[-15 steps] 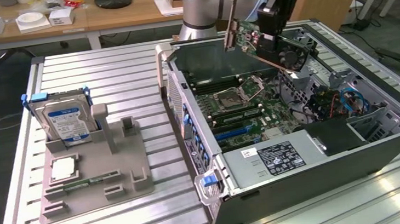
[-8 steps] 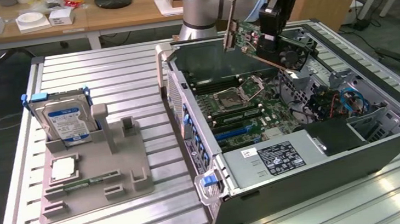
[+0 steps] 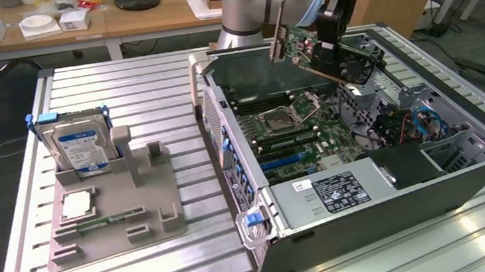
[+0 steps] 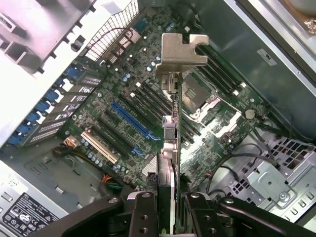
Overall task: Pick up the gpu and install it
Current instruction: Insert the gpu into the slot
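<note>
gpu (image 3: 342,59) hangs in the air above the open computer case (image 3: 392,208), clear of the boards below it. the end effector (image 3: 333,37) is clamped on the card from above, a finger pressed to each flat side. in the exterior view the card sits tilted, with its metal bracket (image 3: 275,36) at the end toward the exterior view's left and its round fan at the lower end toward the exterior view's right. in the wrist view the gpu (image 4: 173,143) is seen edge-on between the two black fingers (image 4: 143,212), with the bracket (image 4: 180,49) at its far end, over the motherboard (image 4: 123,113). a long blue slot (image 4: 131,121) lies to one side of the card's line and the cpu socket (image 4: 197,91) to the other. a labelled power supply (image 3: 337,190) fills the near corner of the case. well apart, toward the exterior view's left, a grey fixture (image 3: 156,204) on the slatted desk (image 3: 131,86) holds an upright hard drive (image 3: 78,142).
</note>
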Action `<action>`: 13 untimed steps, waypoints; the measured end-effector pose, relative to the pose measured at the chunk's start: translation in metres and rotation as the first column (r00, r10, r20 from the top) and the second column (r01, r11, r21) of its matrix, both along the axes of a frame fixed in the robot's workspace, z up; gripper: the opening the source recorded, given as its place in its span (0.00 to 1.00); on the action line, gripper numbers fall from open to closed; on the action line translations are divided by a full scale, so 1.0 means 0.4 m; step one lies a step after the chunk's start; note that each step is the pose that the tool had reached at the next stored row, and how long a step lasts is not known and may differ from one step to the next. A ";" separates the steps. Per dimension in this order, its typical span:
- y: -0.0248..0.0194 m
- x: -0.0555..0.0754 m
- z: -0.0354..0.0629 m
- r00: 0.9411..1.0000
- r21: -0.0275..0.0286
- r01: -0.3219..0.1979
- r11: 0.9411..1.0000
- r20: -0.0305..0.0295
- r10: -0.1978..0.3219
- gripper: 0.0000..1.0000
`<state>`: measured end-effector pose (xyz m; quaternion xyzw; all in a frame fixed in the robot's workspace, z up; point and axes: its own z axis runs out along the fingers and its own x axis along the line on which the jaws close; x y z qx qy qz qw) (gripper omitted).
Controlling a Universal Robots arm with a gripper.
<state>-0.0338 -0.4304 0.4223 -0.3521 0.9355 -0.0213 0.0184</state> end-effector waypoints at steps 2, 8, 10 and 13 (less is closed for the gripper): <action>0.000 0.000 0.000 1.000 0.000 -0.013 1.000 0.000 0.013 0.26; -0.001 0.000 0.000 0.999 0.000 -0.052 0.999 0.000 0.052 0.26; -0.001 0.000 0.000 0.998 0.000 -0.064 0.998 0.000 0.064 0.26; -0.002 0.000 0.000 0.996 0.000 -0.084 0.996 0.000 0.084 0.26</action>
